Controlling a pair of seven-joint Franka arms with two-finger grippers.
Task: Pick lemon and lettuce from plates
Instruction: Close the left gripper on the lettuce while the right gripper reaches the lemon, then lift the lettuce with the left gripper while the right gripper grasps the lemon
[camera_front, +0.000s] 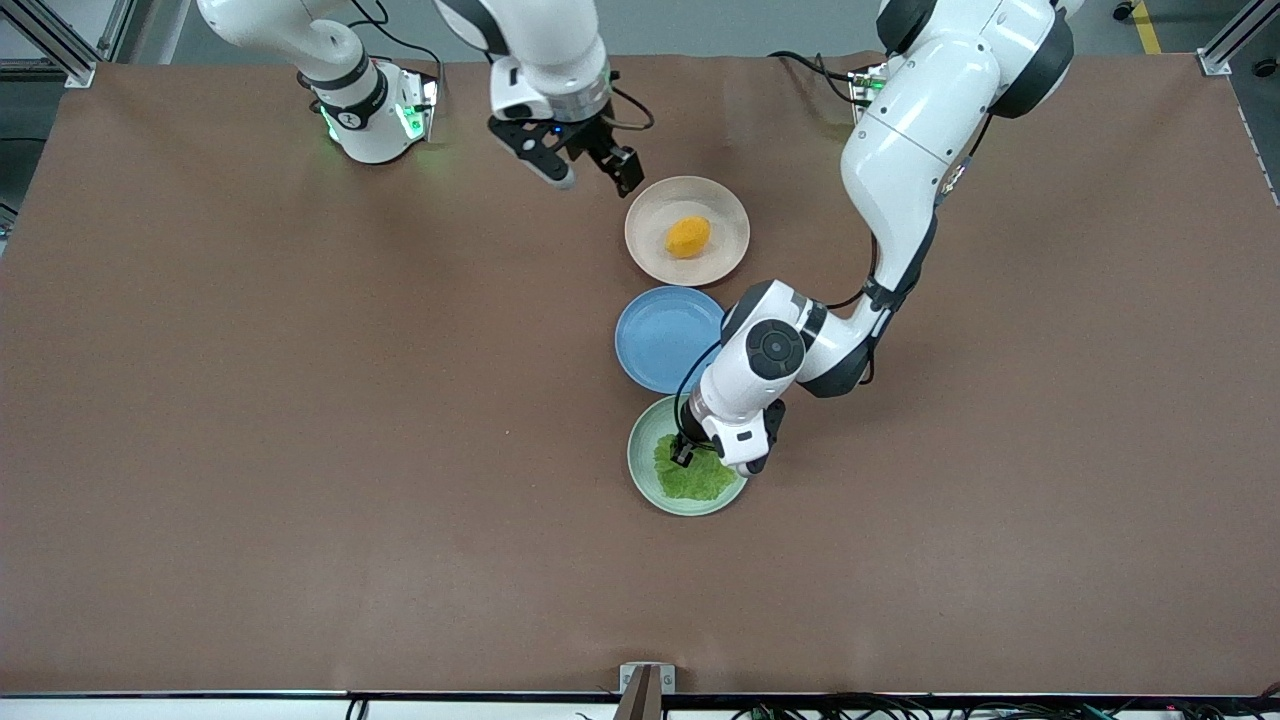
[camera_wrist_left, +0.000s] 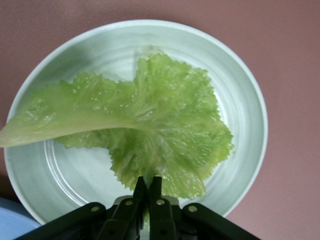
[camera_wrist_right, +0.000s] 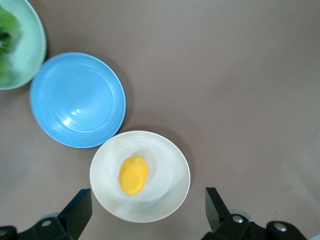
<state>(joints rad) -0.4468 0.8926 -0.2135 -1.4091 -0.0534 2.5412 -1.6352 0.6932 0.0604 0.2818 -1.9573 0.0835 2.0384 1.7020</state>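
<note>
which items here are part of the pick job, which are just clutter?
Part of the job:
- lettuce, on the mint plate; left tool shut on its edge
- lemon, on the beige plate
- right tool, open, up over the table beside the beige plate

Just lying about:
- blue plate, between the two other plates, nothing on it

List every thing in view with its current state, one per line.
lettuce: lying on the mint plate, edge pinched by the left gripper.
mint plate: holds the lettuce.
lemon: resting on the beige plate, untouched.
beige plate: holds the lemon.
blue plate: empty, between the other two plates.
left gripper: fingers shut on the lettuce.
right gripper: fingers open, in the air beside the beige plate.
</note>
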